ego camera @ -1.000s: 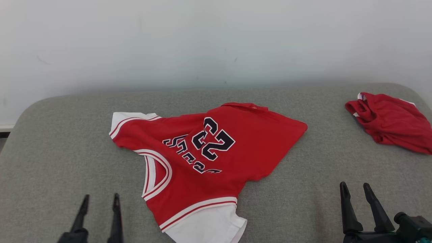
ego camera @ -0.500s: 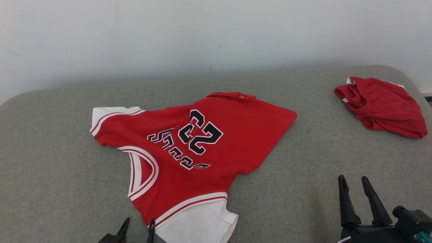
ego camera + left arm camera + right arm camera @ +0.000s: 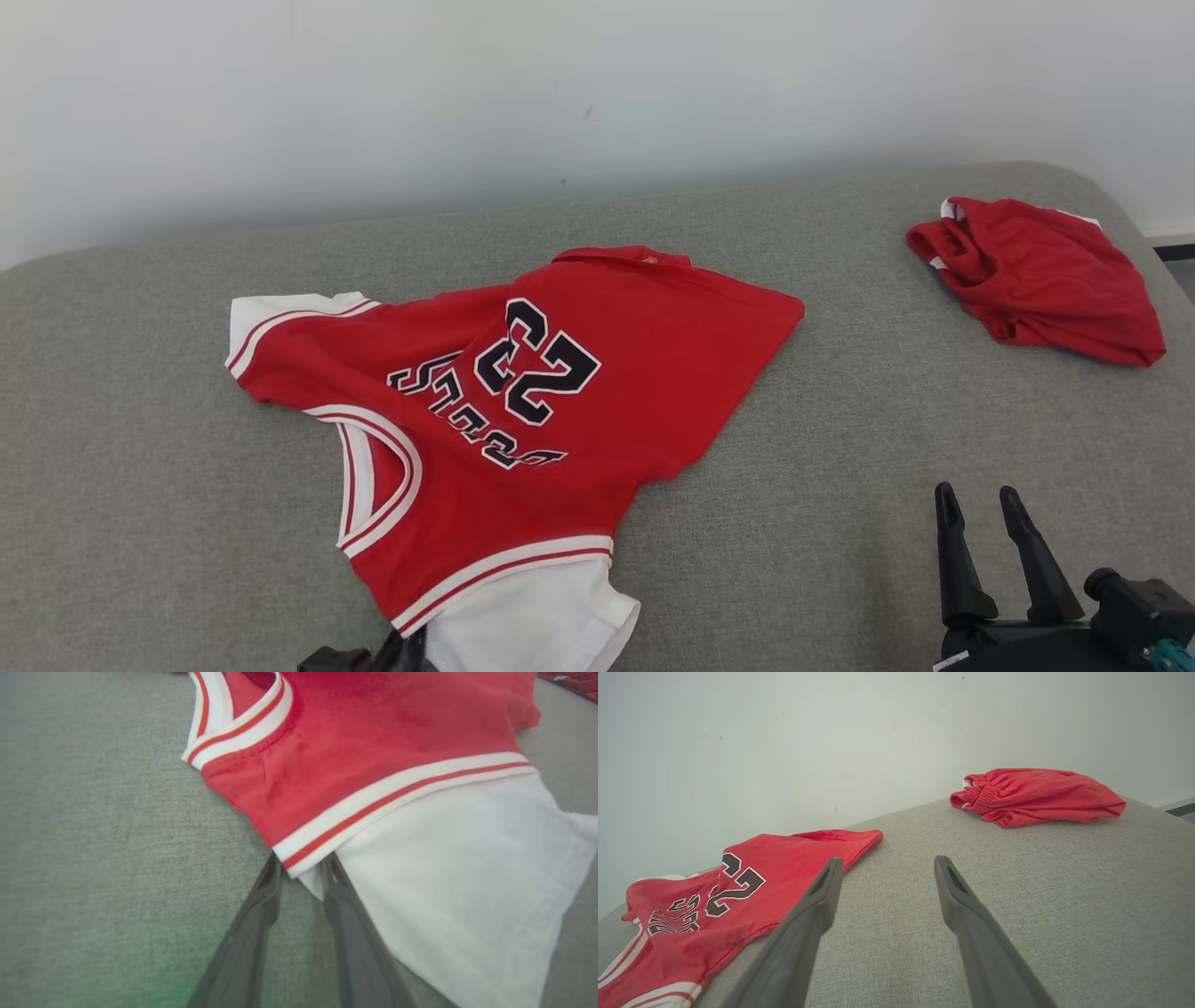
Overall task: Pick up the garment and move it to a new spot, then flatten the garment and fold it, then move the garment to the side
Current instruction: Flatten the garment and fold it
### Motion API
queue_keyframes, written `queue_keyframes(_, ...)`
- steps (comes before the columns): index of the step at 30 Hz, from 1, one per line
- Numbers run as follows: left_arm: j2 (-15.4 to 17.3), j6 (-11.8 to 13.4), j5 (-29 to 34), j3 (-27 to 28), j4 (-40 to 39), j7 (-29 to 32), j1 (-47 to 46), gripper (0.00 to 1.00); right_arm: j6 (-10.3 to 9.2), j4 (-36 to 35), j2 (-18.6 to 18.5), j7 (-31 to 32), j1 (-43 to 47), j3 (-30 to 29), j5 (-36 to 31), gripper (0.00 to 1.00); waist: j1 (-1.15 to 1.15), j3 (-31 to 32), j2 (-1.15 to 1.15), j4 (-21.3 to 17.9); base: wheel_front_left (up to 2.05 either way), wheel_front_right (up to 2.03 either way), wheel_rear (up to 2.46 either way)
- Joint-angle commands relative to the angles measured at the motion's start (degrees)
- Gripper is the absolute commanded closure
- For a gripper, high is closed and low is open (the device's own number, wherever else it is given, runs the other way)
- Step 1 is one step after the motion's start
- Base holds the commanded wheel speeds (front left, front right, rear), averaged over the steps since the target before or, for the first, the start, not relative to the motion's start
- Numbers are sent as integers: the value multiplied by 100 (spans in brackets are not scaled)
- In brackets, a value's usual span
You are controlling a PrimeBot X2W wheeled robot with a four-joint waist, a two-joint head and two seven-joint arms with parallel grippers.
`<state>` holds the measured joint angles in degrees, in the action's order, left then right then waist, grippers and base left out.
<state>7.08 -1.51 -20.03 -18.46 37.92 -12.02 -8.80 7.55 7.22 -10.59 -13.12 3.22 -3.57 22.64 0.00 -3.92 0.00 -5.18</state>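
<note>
Jersey (image 3: 560, 373): spread mid-cushion (image 3: 840, 485), its white sleeve at the front edge.
Writing: "23", upside down; the smaller lettering is unreadable.
Left gripper (image 3: 302, 864): fingers close-set about the striped hem corner; cannot tell if clamped.
Right gripper (image 3: 977, 495): fingers apart, over bare front-right cushion.
Shorts (image 3: 1036, 280): far right corner.

My view takes in red shorts (image 3: 1036, 280) lying crumpled in the far right corner of the grey upholstered cushion (image 3: 140, 485). Their elastic waistband is turned toward the cushion's left, with a little white trim showing beside it. They sit well back from the near edge. Behind the far edge I see a plain white wall (image 3: 467, 93) marked with a few small dark specks.
</note>
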Motion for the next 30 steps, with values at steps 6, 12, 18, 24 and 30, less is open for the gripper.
queue_keyframes(6, 85, 78, -136, 276, 60, -252, -208, 100, -18, -24, 35, -2, 13, -44, 11, 0, 0, 34, 0, 124, 0, 0, 0)
queue_keyframes(12, 559, 204, -202, 688, -212, -303, -167, 100, -18, -11, 34, 4, 55, -54, 19, 0, 0, 79, 0, 210, 0, 0, 0)
queue_keyframes(18, 833, 308, -306, 952, -342, -306, 30, 100, -18, 30, 47, -9, 22, 0, 60, 0, 0, 89, 0, 178, 0, 0, 0)
queue_keyframes(24, 759, 531, -233, 897, -688, -196, 253, 0, -18, 83, 29, -48, 83, -20, 99, 0, 0, 118, 0, 168, 0, 0, 0)
queue_keyframes(30, 671, 712, -170, 1199, -1427, -314, 408, 0, -18, 66, -3, -60, 77, -87, 81, 0, 0, 189, 0, 250, 0, 0, 0)
